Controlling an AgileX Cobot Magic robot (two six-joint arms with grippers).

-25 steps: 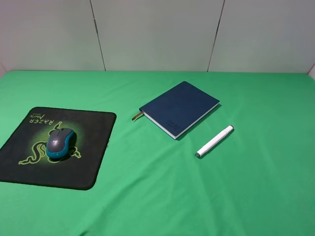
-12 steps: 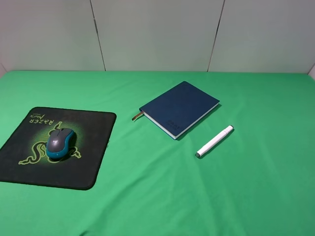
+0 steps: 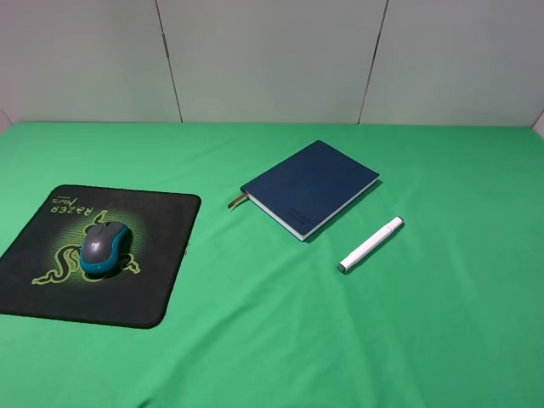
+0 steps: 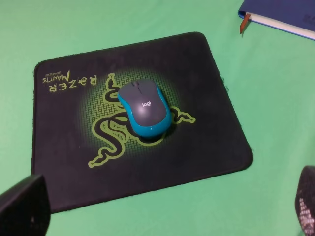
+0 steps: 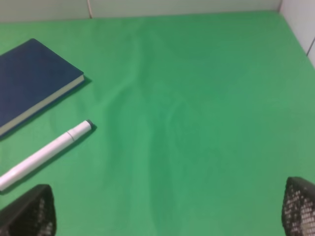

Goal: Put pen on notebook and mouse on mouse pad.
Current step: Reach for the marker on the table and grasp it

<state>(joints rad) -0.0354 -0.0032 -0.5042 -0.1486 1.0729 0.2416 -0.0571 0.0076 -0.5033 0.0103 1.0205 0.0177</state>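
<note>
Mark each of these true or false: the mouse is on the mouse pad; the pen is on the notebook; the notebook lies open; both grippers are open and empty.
1. The mouse sits on the mouse pad. True.
2. The pen lies on the notebook. False: it lies on the green cloth beside the notebook, not touching it.
3. The notebook lies open. False: it is closed, with a brown ribbon bookmark sticking out of one end.
4. The left gripper and the right gripper are both open and hold nothing. True.
</note>
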